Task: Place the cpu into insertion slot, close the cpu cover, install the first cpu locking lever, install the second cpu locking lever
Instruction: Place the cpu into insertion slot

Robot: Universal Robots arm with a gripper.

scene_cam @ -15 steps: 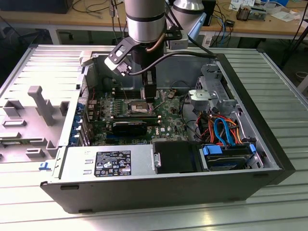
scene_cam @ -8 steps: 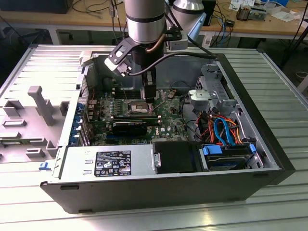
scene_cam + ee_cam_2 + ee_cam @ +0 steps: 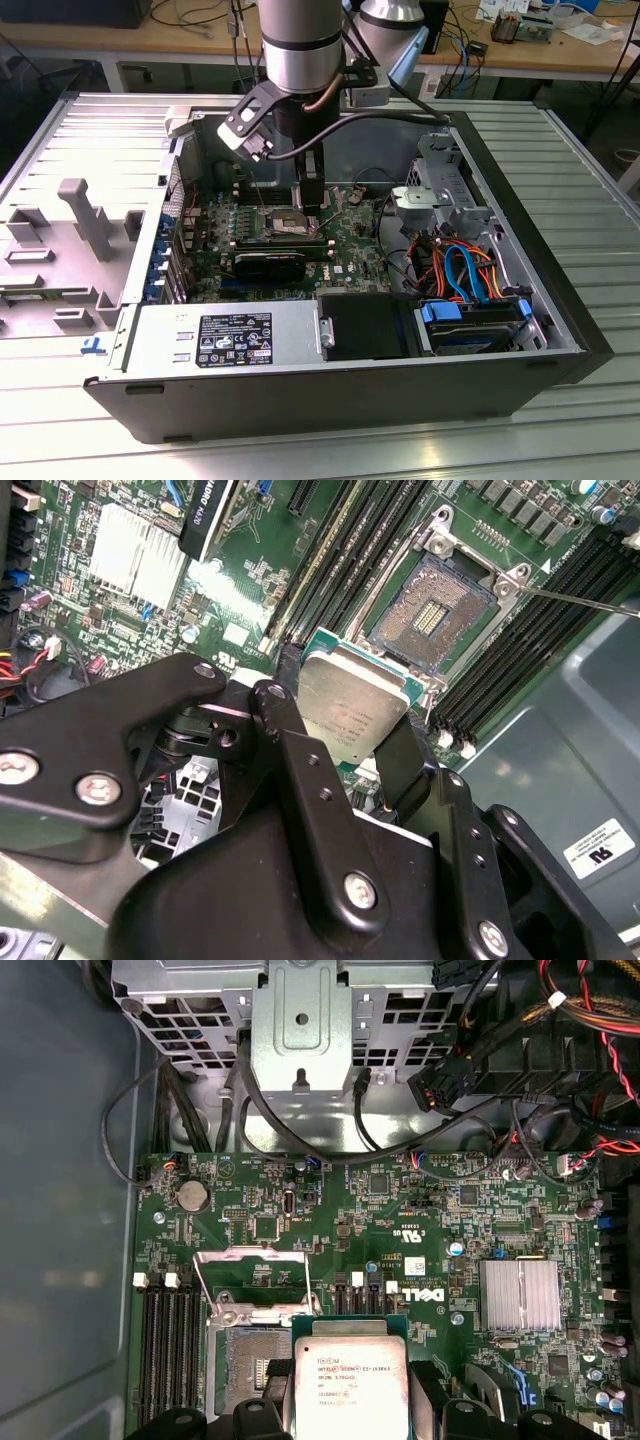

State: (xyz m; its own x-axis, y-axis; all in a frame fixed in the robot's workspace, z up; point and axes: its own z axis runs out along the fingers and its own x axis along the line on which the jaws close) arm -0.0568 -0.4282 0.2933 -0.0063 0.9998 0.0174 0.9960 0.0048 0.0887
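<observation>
One end effector (image 3: 343, 735) pinches the cpu (image 3: 350, 1380) tight by two sides, just above the slot (image 3: 435, 610). The cover (image 3: 255, 1280) stands open at the slot's edge.

Bright, even light from above fills the open computer case (image 3: 300, 400), washes the ribbed bench (image 3: 560, 425) pale, puts a soft sheen on the cpu (image 3: 350, 1380), and the close black fingers (image 3: 310, 780) look slightly soft, perhaps out of focus.

I hold cpu (image 3: 350, 712): silvery square, face up, above board just beside insertion slot (image 3: 432, 612), at its 3 o'clock in exterior view. Slot empty, dark-centred; cpu cover (image 3: 250, 1256) stands open.
</observation>
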